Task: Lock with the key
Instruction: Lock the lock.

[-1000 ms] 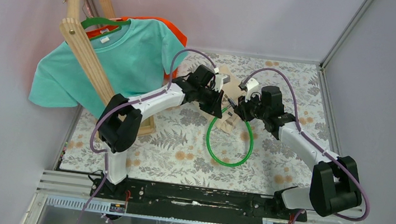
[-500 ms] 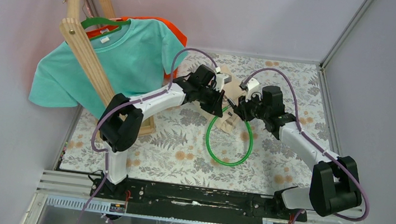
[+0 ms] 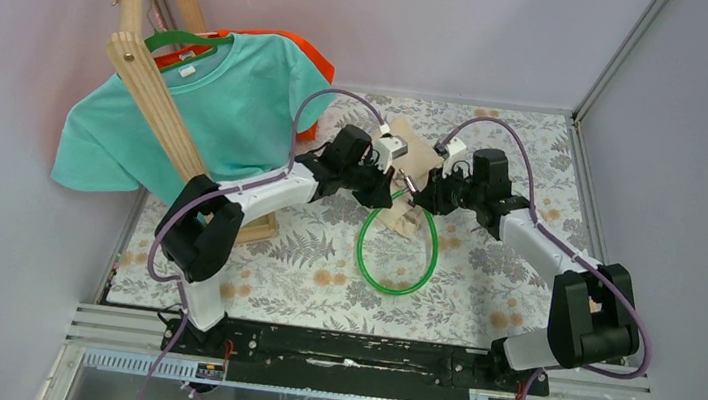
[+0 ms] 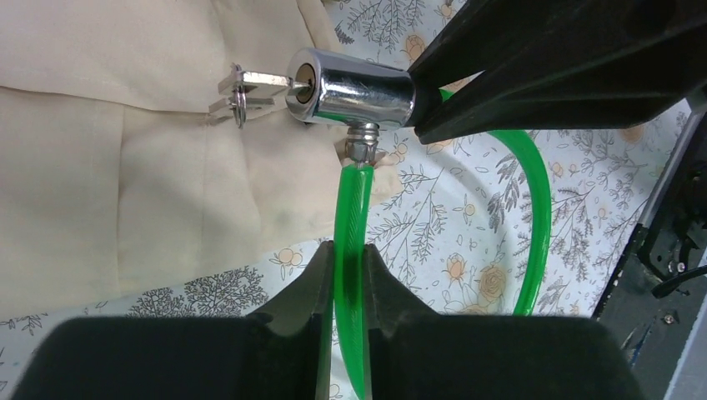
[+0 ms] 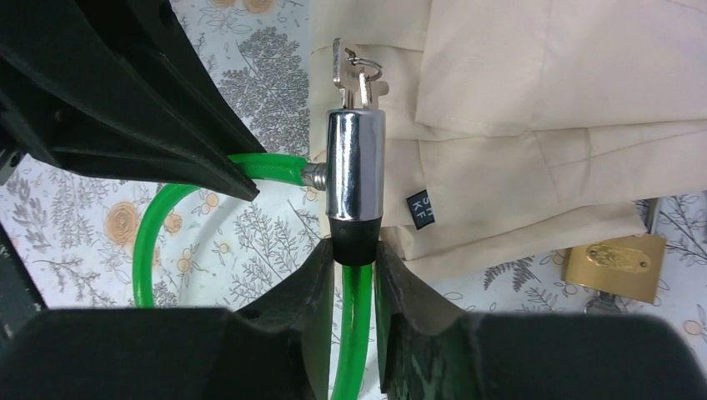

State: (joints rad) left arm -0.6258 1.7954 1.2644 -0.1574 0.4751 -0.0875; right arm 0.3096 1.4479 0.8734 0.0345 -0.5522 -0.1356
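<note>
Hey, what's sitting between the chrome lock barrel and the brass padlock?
Folded beige cloth with a small dark label, seen in the right wrist view between barrel and padlock.

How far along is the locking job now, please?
Done: the key sits in the chrome lock body, and the green cable end looks plugged into its side. In hand: left gripper pinches the cable, right gripper holds the lock body. Remaining: turning the key, which no gripper touches.
</note>
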